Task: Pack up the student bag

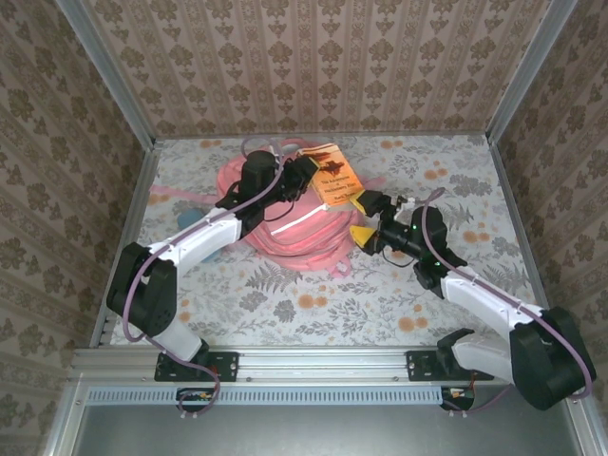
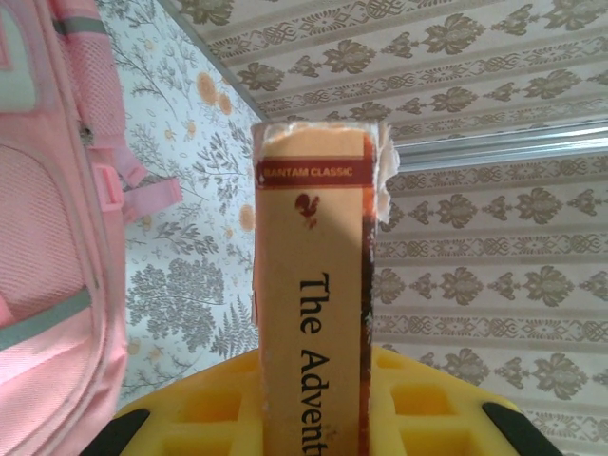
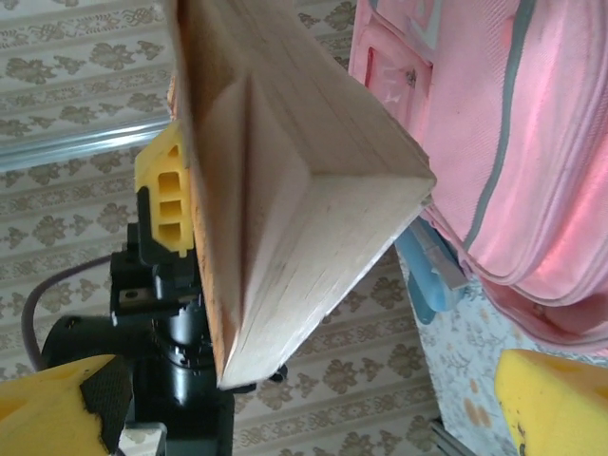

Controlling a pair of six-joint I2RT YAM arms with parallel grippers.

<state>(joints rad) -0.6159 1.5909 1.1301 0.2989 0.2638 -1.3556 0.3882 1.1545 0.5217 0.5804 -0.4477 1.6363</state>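
Note:
The student bag (image 1: 294, 237), pink with a pale stripe, lies flat in the middle of the table. It also shows at the left of the left wrist view (image 2: 47, 237) and at the right of the right wrist view (image 3: 532, 142). My left gripper (image 1: 302, 176) is shut on an orange paperback book (image 1: 330, 174) held above the bag's far right side. Its spine (image 2: 313, 285) stands upright between the yellow fingers (image 2: 190, 408). My right gripper (image 1: 364, 217) stands open just right of the book. Its yellow fingertips (image 3: 551, 399) are spread wide, clear of the page edges (image 3: 285, 190).
A pale blue item (image 3: 427, 271) lies against the bag's left edge. Pink straps (image 1: 166, 195) trail toward the left wall. Patterned walls close in three sides. Floral tabletop (image 1: 313, 304) lies bare in front of the bag.

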